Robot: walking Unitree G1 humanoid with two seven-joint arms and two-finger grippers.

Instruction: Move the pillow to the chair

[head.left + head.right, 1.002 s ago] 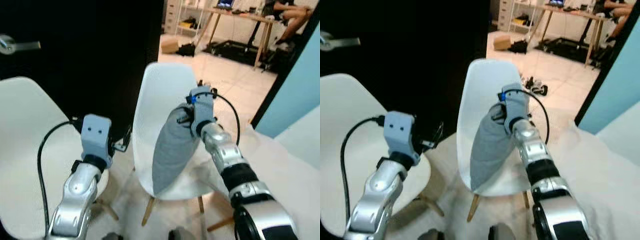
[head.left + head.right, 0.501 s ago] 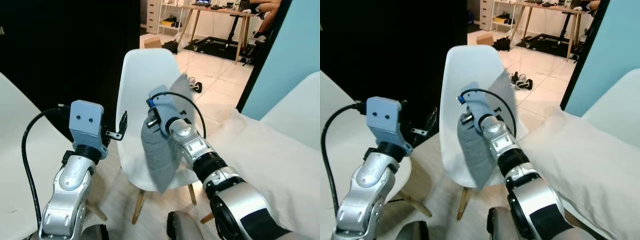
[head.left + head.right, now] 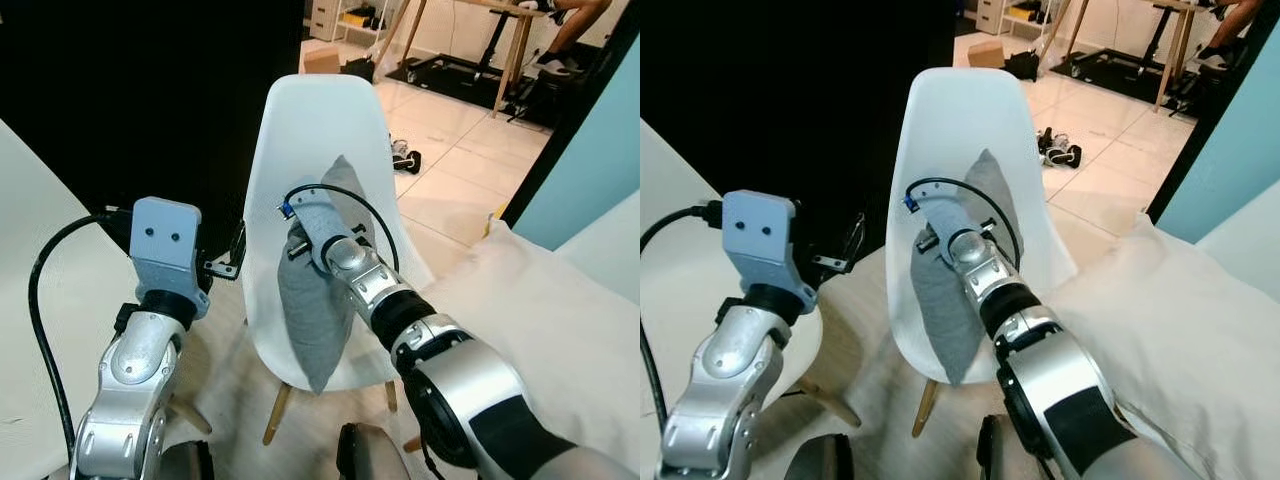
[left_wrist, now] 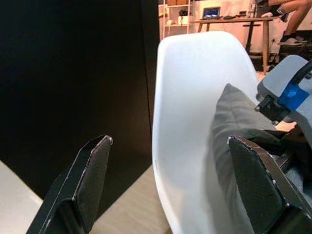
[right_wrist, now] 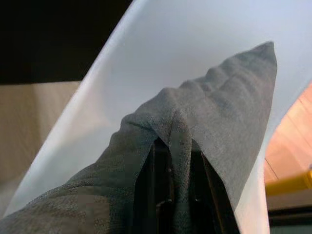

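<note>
A dark wall stood beside a bright tiled doorway.
Beyond the black wall (image 3: 150, 90) lay pale floor tiles (image 3: 470, 170); a wooden desk (image 3: 500, 10) stood farther back, a light blue wall (image 3: 600, 160) right of it.

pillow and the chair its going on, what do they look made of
Pillow: grey woven fabric, matte; the weave and soft folds show where the right gripper pinches it. Chair: probably moulded plastic, a smooth white one-piece shell with a slight sheen, on what look like wooden legs.
</note>
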